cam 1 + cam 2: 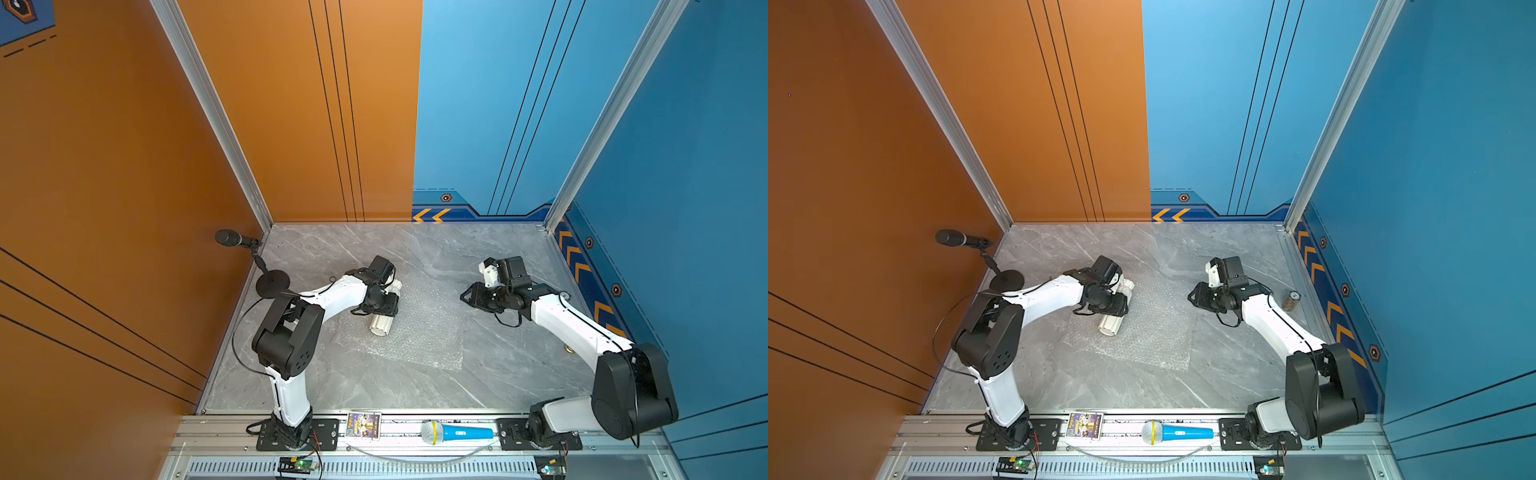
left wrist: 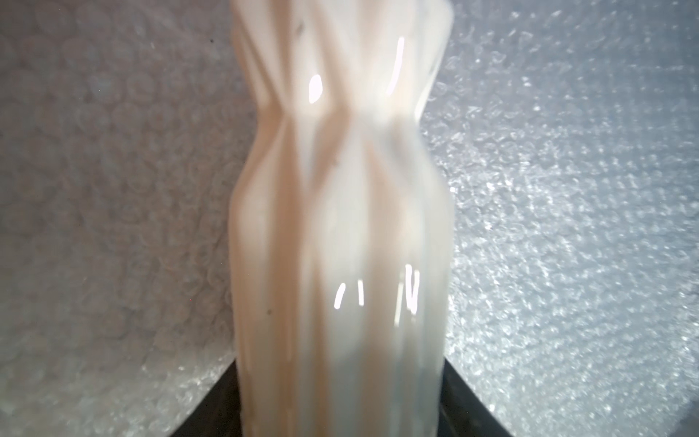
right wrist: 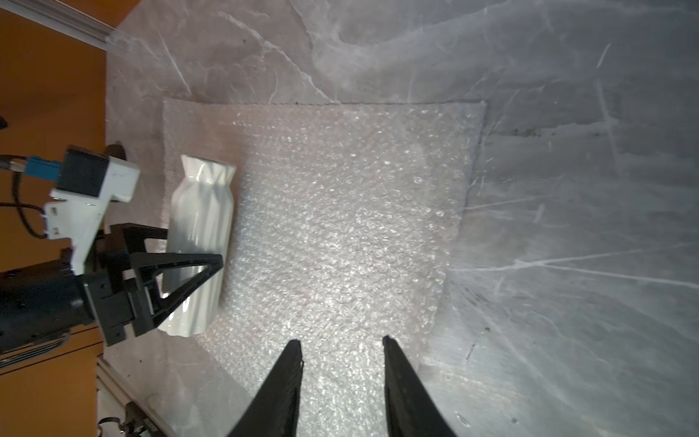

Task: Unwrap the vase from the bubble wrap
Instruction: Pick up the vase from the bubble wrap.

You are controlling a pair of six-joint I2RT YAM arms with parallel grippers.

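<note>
Vase (image 1: pixel 383 325), glazed ceramic, judged rigid, slick, breakable; lies sideways at centre-left in both top views, on flat-spread bubble wrap (image 1: pixel 419 332). Left claw (image 3: pixel 189 248) clenched round its lower body; right claw (image 3: pixel 342 346) parted, empty.

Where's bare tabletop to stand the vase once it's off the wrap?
Free: marble table between the bubble wrap and the front rail; also the far strip toward the back wall. Crowded: left side, where the left hand grips the vase; right hand hovers open at the wrap's right edge.
</note>
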